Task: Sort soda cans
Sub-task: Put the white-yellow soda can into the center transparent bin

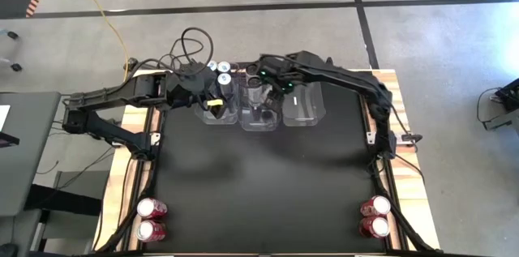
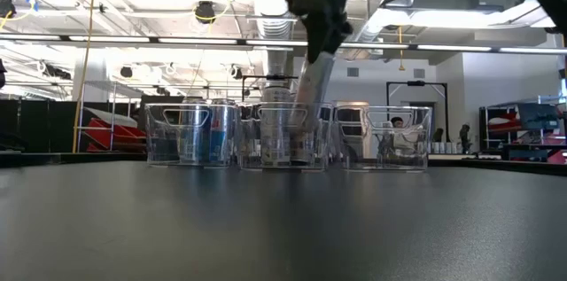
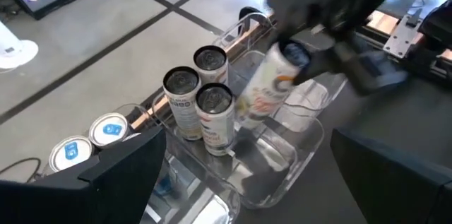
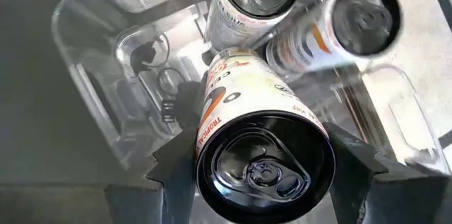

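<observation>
Right pincer [image 4: 258, 171] pinches a tilted pale can [image 4: 247, 111] over the middle bin [image 3: 282, 160], beside 3 upright cans [image 3: 201, 100]. Best to straighten it, lower into the free corner, then release. Left pincer [image 1: 212, 103] hangs spread over the left bin [image 1: 217, 115].

Three clear bins [image 2: 383, 139] stand in a row far across the tabletop [image 2: 283, 219]; blue cans [image 2: 197, 132] fill the left one, and a tilted can [image 2: 312, 86] hangs over the middle.
</observation>
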